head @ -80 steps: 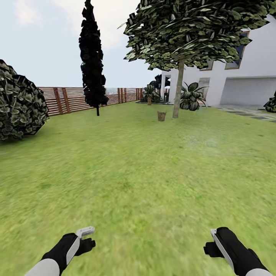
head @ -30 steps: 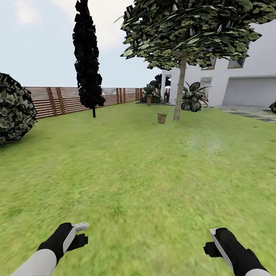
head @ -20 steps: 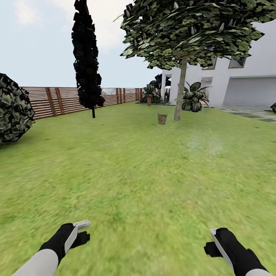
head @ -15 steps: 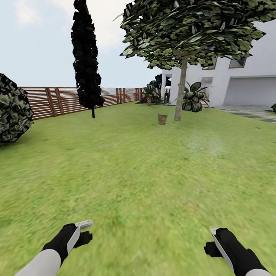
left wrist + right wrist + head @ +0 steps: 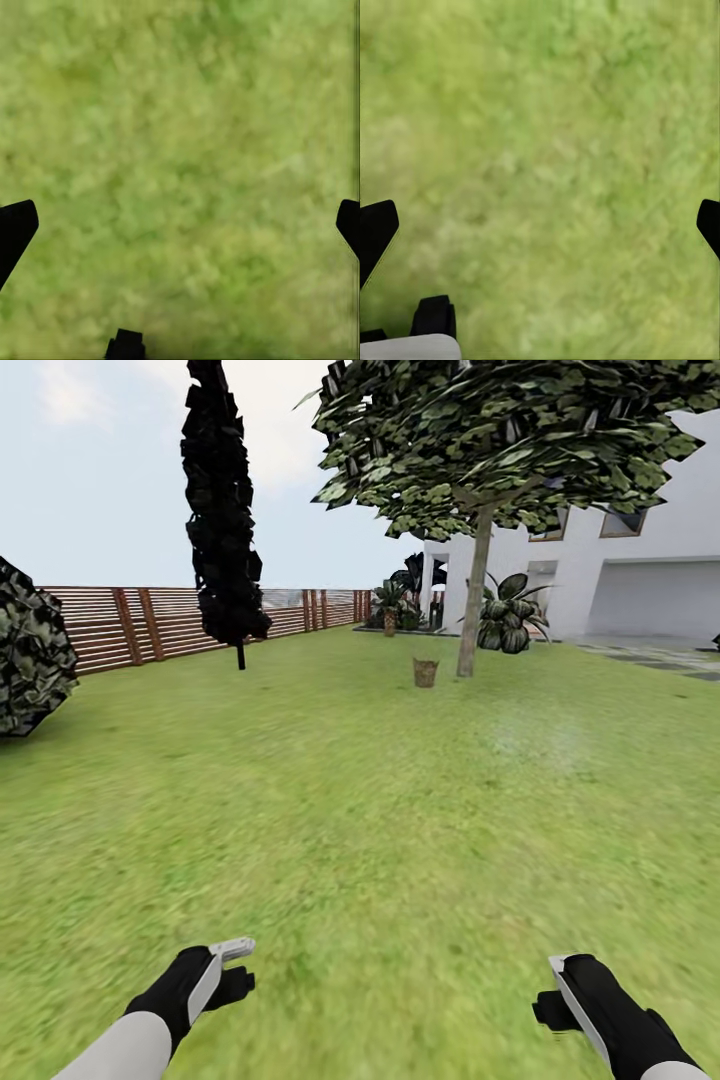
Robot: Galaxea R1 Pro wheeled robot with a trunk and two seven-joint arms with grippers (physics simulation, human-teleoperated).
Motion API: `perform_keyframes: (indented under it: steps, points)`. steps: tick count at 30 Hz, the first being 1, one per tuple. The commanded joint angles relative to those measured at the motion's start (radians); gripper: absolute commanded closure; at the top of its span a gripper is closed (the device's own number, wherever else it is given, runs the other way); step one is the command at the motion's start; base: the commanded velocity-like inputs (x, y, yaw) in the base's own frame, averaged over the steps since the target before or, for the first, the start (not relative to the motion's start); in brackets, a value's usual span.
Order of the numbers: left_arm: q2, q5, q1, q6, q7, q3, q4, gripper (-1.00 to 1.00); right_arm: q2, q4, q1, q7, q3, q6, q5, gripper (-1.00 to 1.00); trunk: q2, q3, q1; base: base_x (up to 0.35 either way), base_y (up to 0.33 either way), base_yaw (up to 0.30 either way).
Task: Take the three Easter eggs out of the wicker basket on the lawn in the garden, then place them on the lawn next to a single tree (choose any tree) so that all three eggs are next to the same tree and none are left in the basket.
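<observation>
Head view: wicker basket (image 5: pixel 426 672) far off, contents probably hidden | left claw (image 5: pixel 180 217), right claw (image 5: pixel 540 217) spread, empty

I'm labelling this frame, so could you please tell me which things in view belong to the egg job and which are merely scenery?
Belongs to the job:
- wicker basket, far ahead
- tree beside it
- lawn
- left tool and right tool, both open

Merely scenery:
- dark cypress
- wooden fence
- white house
- round bush
</observation>
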Motion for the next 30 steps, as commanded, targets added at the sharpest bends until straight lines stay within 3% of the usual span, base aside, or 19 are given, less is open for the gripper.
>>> perform_keyframes:
  steps: [1,8,20,30]
  points:
    - [-0.004,0.0,0.0,0.005,0.002,0.002,0.002,-1.0,-0.001,-0.001,-0.001,-0.002,0.005,0.005,-0.002,-1.0,-0.001,-0.001,0.001,0.344,0.0,0.0]
    - [-0.014,-0.002,0.0,0.005,0.002,0.002,0.01,-1.0,-0.002,-0.001,0.0,-0.002,0.003,0.005,-0.002,-1.0,-0.001,-0.001,0.001,0.343,0.0,-0.021]
    - [-0.014,-0.002,0.0,0.003,0.003,0.002,0.011,-1.0,-0.001,-0.001,0.0,-0.002,0.004,0.005,-0.002,-1.0,-0.001,-0.001,0.001,0.343,0.0,-0.256]
    - [-0.03,-0.002,0.0,0.003,0.003,0.001,0.012,-1.0,-0.01,-0.001,0.0,0.006,-0.001,0.002,-0.008,-1.0,-0.001,-0.001,0.001,0.343,0.0,-0.024]
